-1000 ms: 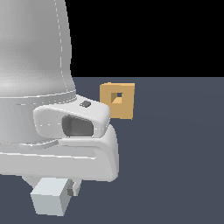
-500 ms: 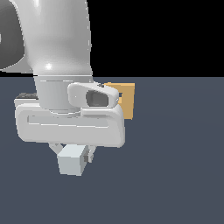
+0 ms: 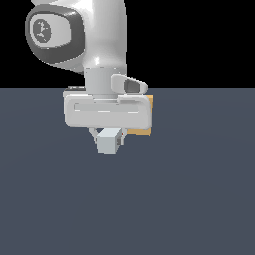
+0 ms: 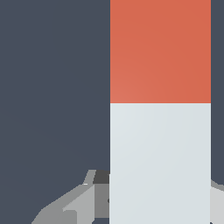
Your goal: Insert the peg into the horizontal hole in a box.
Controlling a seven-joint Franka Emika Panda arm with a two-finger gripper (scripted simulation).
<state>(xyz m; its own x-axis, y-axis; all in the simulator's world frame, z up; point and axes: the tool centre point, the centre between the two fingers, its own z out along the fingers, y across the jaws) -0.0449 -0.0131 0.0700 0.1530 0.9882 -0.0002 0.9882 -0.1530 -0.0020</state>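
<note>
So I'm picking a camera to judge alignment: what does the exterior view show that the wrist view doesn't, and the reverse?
Only the exterior view shows the box, a tan sliver mostly hidden behind the arm's hand; its hole is not visible. Only the wrist view shows the peg's red end and the line where red meets grey-white. Both show the peg in the gripper, end-on in the exterior view, and the dark floor.
</note>
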